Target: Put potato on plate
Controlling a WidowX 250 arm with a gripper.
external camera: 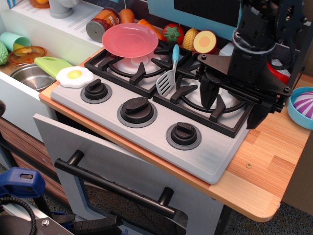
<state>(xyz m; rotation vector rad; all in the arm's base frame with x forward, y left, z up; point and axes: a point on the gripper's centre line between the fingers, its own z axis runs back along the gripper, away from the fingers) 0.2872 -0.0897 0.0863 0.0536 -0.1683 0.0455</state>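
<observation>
The pink plate rests on the grate of the back left burner. My black gripper hangs over the right burner, its two fingers wide apart with nothing between them. One fingertip is over the burner's left side. The other is near the stove's right edge. The potato does not show; it may be hidden behind the gripper and arm.
A spatula with a blue handle lies between the burners. A fried egg toy sits at the stove's left corner. A halved fruit, a red vegetable and a can stand behind the stove. A blue bowl is at the right.
</observation>
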